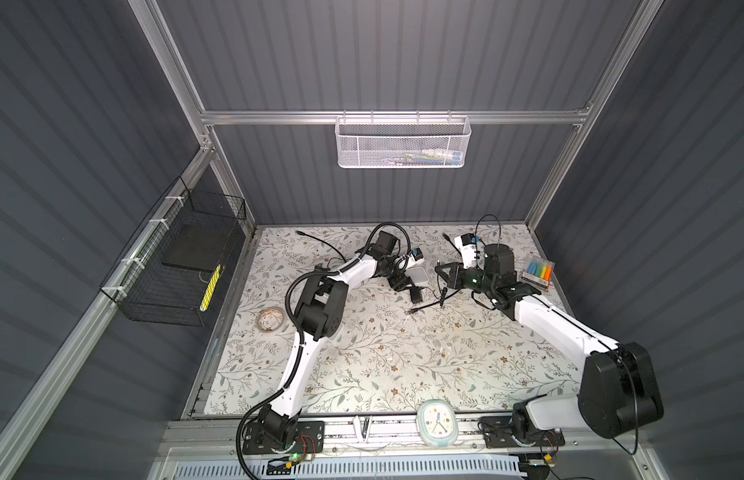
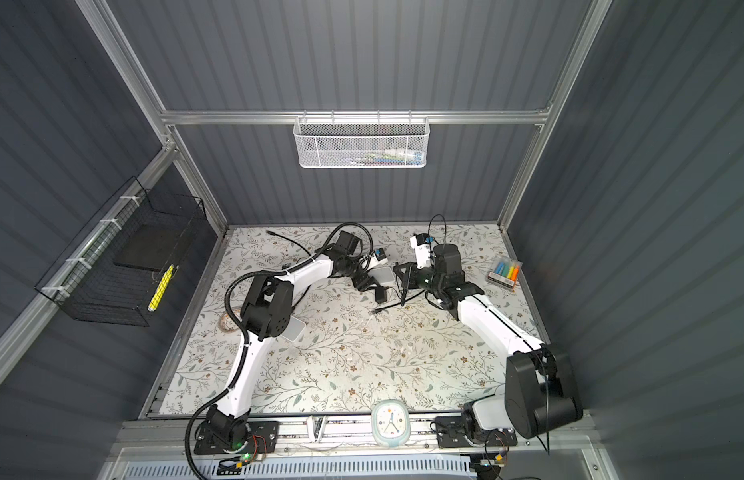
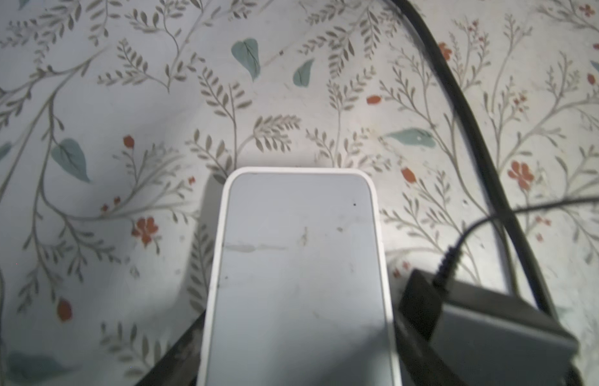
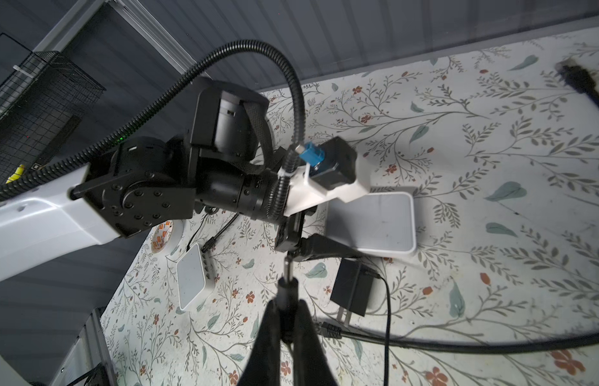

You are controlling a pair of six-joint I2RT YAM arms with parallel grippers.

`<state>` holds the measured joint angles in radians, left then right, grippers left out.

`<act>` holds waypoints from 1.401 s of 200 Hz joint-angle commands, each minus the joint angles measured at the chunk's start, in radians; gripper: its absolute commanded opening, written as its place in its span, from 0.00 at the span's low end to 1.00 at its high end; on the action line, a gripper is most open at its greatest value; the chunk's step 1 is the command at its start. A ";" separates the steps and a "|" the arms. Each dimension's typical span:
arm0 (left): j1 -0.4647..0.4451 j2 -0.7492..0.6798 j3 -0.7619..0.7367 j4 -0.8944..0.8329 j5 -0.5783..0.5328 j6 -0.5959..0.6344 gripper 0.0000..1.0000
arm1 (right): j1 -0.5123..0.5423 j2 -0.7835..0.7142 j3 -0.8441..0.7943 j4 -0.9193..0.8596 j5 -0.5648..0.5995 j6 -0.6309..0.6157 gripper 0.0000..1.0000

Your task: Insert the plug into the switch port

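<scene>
Two grippers in play, so start with the right gripper (image 4: 286, 314). It is pinched tight on the black barrel plug (image 4: 287, 287), and the wrist view shows the metal tip poking out past the fingers (image 4: 258, 347). The plug is held up off the desk (image 1: 382, 365), near the white switch (image 4: 375, 220) but clearly apart from it, and not in any port. Its thin lead (image 4: 387, 317) trails back to the black power adapter (image 4: 353, 290), which lies flat on the desk just beside the switch.

Over to the left gripper (image 1: 397, 280). Its jaws are spread wide, one either side of the switch, and the wrist view shows that white casing (image 3: 298, 284) running straight between them. Whether the pads are pressing its sides, I can't tell. The switch sits on the floral desk, toward the back and about midway across in both top views.

Further out, a thick black cable (image 4: 425, 344) snakes along the desk. A second white box (image 4: 191, 280) lies under the left arm's elbow. A tape roll (image 1: 269, 320) sits out left, a pack of highlighters (image 1: 538, 272) far right and a small clock (image 1: 437, 424) on the front rail.
</scene>
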<state>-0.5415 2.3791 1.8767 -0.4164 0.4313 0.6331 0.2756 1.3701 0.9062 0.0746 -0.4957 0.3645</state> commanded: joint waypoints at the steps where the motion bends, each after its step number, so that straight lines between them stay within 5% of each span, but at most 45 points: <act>1: 0.008 -0.136 -0.154 -0.008 -0.082 0.030 0.73 | -0.004 -0.053 -0.012 -0.050 0.025 -0.028 0.00; 80: 0.007 -0.440 -0.645 0.072 -0.171 -0.030 0.76 | -0.026 -0.175 0.184 -0.333 0.195 -0.210 0.00; 137: -0.011 -0.533 -0.753 0.033 -0.133 -0.041 0.79 | -0.029 -0.233 0.340 -0.501 0.277 -0.294 0.00; 200: -0.036 -0.679 -0.838 0.125 -0.288 -0.125 0.92 | -0.020 -0.178 0.306 -0.576 0.190 -0.318 0.00; 245: -0.025 -0.840 -0.870 0.152 -0.386 -0.287 0.93 | 0.020 -0.091 0.238 -0.542 0.201 -0.309 0.00; 280: -0.025 -0.943 -0.938 0.182 -0.321 -0.451 0.86 | 0.064 -0.033 0.254 -0.546 0.213 -0.315 0.00</act>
<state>-0.5678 1.4849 0.9936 -0.2546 0.0895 0.3317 0.3134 1.3228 1.1446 -0.4774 -0.2840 0.0628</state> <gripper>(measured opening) 0.883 0.079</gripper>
